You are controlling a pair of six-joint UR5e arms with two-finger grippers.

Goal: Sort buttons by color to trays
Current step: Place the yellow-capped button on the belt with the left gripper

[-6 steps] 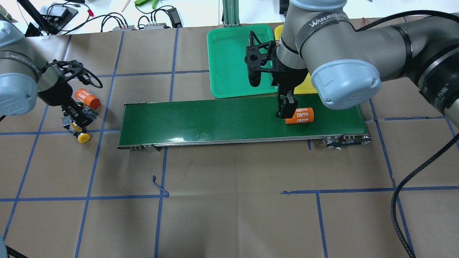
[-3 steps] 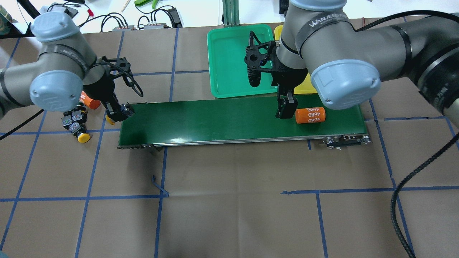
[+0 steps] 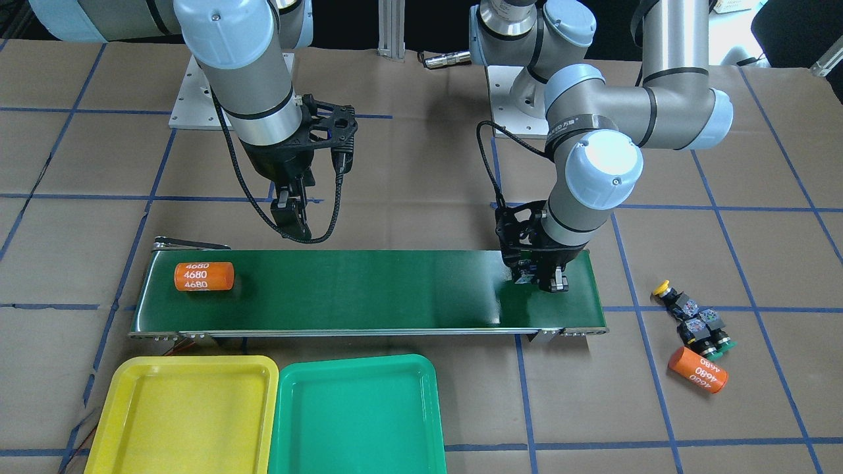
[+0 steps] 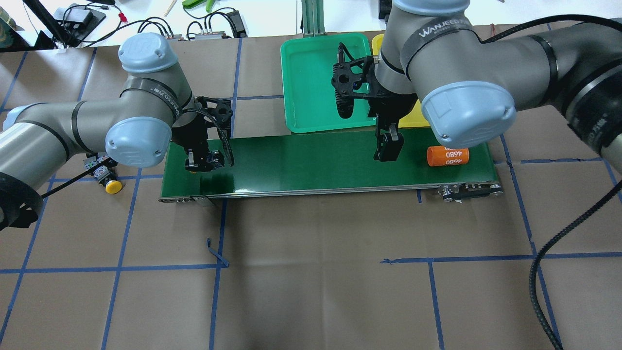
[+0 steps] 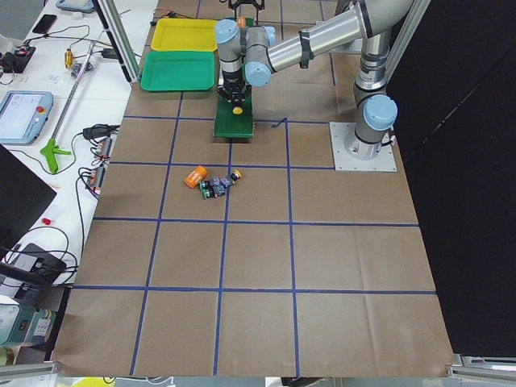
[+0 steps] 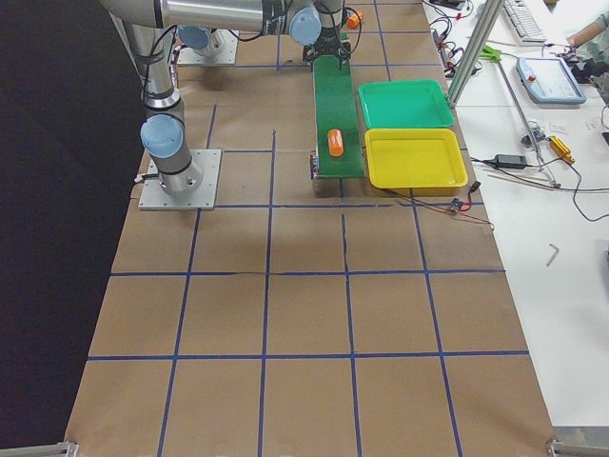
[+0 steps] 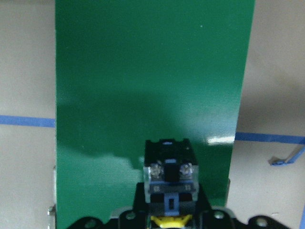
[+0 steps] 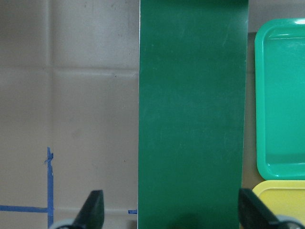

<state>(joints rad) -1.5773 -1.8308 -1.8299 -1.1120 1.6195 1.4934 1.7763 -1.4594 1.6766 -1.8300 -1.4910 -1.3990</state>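
Holding yellow button (image 7: pixel 167 174) clamped in left gripper (image 4: pixel 201 164) over belt (image 4: pixel 316 160) near its left end (right gripper (image 4: pixel 386 149) agape, empty); next, probably lower and release.

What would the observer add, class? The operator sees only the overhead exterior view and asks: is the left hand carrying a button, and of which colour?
Observer: Yes. The left wrist view shows the left hand shut on a button with a yellow cap, held over the conveyor belt.
Operator: The right arm hides most of the yellow tray. Is anything in it?
Observer: The right view shows the whole yellow tray, with no button in it.
Operator: Is the right hand free?
Observer: The right wrist view shows the right hand open and holding nothing, above the belt.
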